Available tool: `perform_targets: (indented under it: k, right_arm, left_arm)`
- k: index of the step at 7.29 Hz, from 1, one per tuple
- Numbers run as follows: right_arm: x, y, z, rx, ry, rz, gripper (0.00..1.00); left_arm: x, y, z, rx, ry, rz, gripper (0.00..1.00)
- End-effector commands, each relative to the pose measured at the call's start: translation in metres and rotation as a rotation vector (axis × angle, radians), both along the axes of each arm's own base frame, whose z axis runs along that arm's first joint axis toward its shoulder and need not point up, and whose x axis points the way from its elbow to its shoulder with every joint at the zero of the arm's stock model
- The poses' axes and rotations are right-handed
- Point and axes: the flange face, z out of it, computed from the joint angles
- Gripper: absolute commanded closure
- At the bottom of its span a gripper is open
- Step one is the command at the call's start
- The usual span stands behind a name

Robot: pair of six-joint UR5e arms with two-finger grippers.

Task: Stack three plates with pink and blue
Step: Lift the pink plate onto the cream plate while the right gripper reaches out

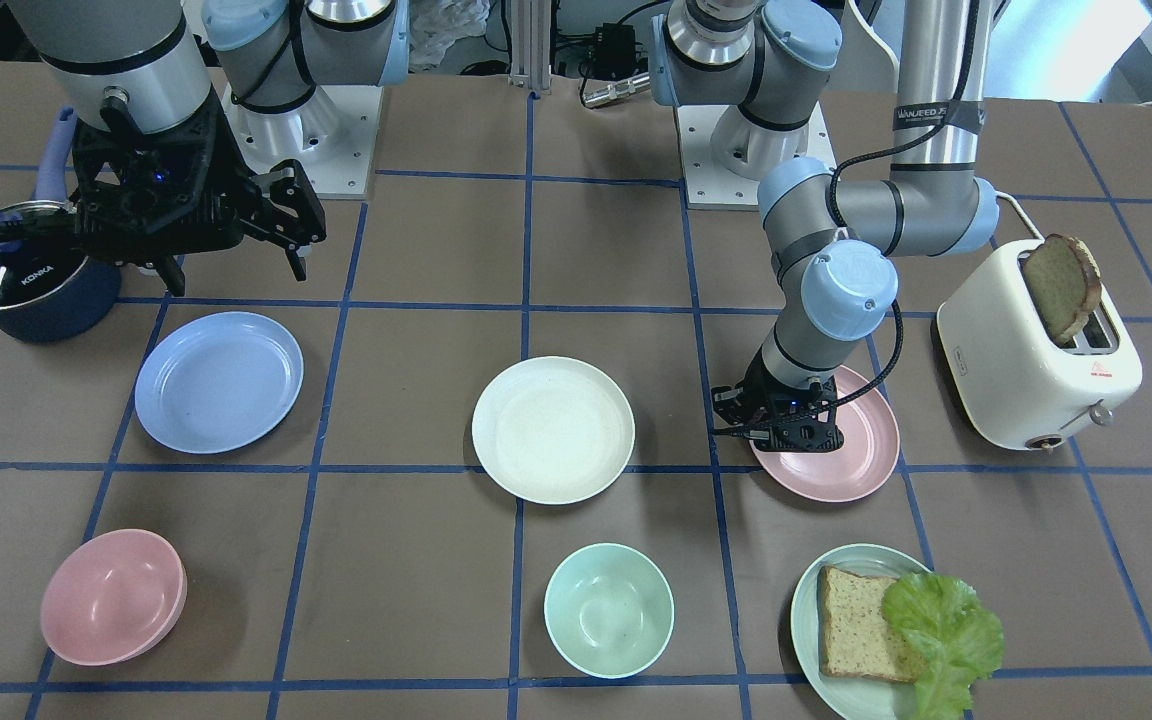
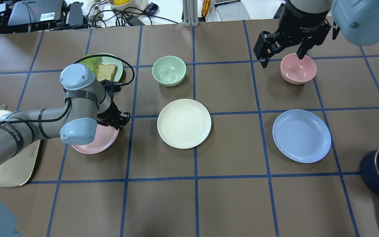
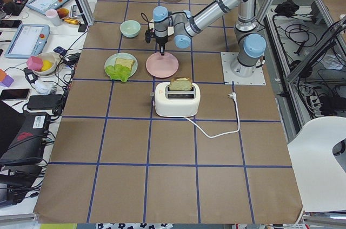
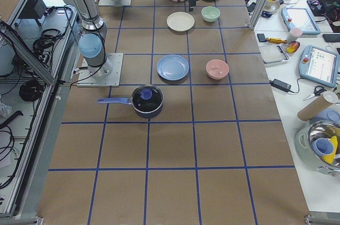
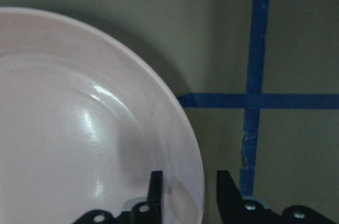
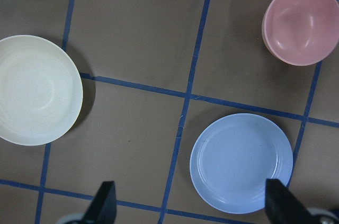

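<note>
Low over the counter (image 1: 436,250), the left gripper (image 5: 186,179) straddles the rim of the pink plate (image 5: 79,128). One finger sits inside the rim and the other just outside it. A sliver of counter shows between the outer finger and the plate's edge, so the jaws are narrowly parted and not clamped on it. Only the left wrist view shows this. From overhead the gripper's black body shows beside the arm's own joints, and the front-facing view shows only its black body over the plate's side nearest the white plate (image 1: 553,428).

The pink plate lies flat on the counter between the toaster (image 1: 1026,370) and the white plate, apart from both. The white plate lies in the middle, with the blue plate (image 2: 301,135) well apart on its other side. All three lie singly.

The right gripper (image 6: 189,183) hangs high, its fingers spread wide and nothing between them. Its wrist view looks down on the blue plate, the white plate and a pink bowl (image 6: 299,23). The front-facing view shows bread standing in the toaster's slot, whereas overhead only part of the toaster shows beneath the left arm.
</note>
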Motion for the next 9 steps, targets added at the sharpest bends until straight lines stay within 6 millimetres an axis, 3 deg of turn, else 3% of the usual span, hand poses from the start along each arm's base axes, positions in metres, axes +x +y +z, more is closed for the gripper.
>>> perform_targets:
  k: [1,3,4,5,6,7,9]
  right_arm:
    - [-0.008,0.000,-0.010,0.017,0.009,-0.009,0.00]
    - [-0.030,0.002,-0.033,0.053,0.010,-0.011,0.00]
    - [-0.050,-0.001,-0.037,0.062,0.010,-0.026,0.00]
    - [-0.072,-0.003,-0.047,0.082,0.001,-0.038,0.00]
    - [-0.085,-0.005,-0.055,0.060,0.011,-0.026,0.01]
    - [-0.098,-0.006,-0.068,0.058,0.024,-0.011,0.01]
    - [-0.135,0.002,-0.126,0.031,0.030,-0.001,0.01]
  left_arm:
    - [-0.004,0.000,0.014,-0.027,-0.006,-0.008,1.00]
    - [-0.006,-0.004,0.031,-0.053,0.001,-0.005,1.00]
    - [-0.010,-0.005,0.044,-0.056,-0.001,-0.011,1.00]
    - [-0.029,-0.005,0.063,-0.058,-0.008,-0.045,1.00]
    - [-0.064,-0.002,0.084,-0.066,-0.016,-0.093,1.00]
    - [-0.089,-0.006,0.093,-0.066,-0.055,-0.093,1.00]
    - [-0.153,-0.010,0.129,-0.022,-0.112,-0.161,1.00]
